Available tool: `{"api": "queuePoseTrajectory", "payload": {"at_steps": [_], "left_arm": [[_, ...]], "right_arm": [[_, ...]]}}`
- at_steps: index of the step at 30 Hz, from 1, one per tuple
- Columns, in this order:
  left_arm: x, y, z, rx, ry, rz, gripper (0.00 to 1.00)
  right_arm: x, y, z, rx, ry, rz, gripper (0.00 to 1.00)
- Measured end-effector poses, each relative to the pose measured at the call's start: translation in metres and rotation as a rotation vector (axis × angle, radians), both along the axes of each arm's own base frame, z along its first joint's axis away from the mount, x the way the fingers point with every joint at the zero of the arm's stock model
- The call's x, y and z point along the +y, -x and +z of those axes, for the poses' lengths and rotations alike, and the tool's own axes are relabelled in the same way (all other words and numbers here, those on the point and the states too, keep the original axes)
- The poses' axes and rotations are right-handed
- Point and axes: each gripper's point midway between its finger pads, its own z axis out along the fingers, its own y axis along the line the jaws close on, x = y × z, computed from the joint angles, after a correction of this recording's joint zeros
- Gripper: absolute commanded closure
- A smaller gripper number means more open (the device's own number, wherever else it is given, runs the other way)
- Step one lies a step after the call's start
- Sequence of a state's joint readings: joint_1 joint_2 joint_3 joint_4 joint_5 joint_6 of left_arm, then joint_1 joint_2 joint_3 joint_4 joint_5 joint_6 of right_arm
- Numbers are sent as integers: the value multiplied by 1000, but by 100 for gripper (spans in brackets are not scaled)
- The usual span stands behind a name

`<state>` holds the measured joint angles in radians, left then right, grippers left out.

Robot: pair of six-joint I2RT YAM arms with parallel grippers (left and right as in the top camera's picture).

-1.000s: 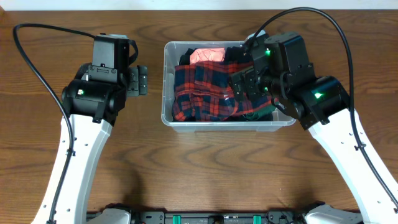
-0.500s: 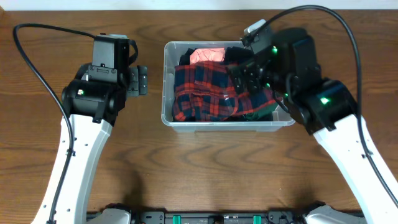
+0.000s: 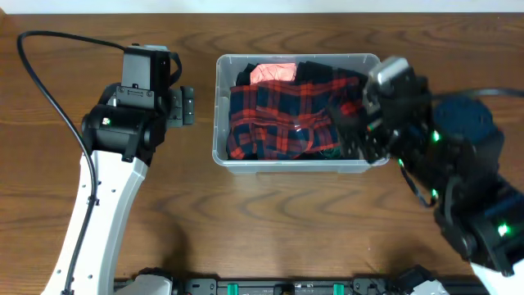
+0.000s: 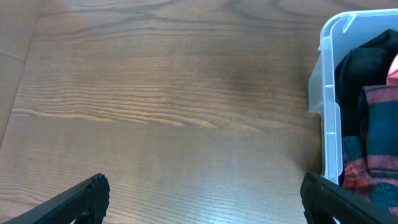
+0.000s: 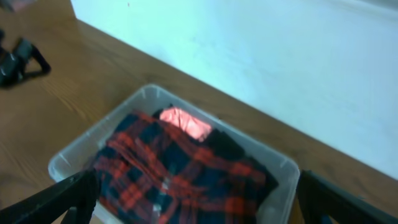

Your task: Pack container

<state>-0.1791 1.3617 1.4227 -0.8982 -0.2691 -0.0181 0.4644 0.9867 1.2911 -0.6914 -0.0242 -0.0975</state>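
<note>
Clear plastic container (image 3: 296, 166) sits on the wooden counter (image 3: 270, 229), toward its far edge, in the overhead view. It is full of clothing: red-and-navy plaid shirt (image 3: 274, 123) on top, pink fabric (image 3: 270, 73) at the far side, black garment (image 3: 315, 70) beside that. Left end effector (image 3: 187, 106) is just left of the container, not touching. Right arm (image 3: 442, 164) looms over the container's right end

Left wrist view: fingers (image 4: 87, 193) spread wide, only bare wood between them; container corner at right

Right wrist view, blurred: right end effector (image 5: 199, 205) spread wide, empty, above the container; white wall (image 5: 249, 50) behind
</note>
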Motion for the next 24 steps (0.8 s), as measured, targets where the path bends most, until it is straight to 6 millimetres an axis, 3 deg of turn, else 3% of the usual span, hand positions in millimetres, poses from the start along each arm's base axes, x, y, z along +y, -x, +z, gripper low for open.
{"api": "queuePoseTrajectory", "payload": {"at_steps": [8, 14, 18, 24], "left_arm": [[0, 0, 0, 0, 0, 0, 2], [0, 0, 0, 0, 0, 0, 2], [0, 0, 0, -1, 0, 0, 2], [0, 0, 0, 0, 0, 0, 2]], "right_arm": [[-20, 28, -66, -62, -16, -30, 1], [-31, 46, -106, -203, -87, -40, 1], [-36, 53, -123, -279, -142, -50, 1], [-42, 58, -124, -392, -240, -74, 1]]}}
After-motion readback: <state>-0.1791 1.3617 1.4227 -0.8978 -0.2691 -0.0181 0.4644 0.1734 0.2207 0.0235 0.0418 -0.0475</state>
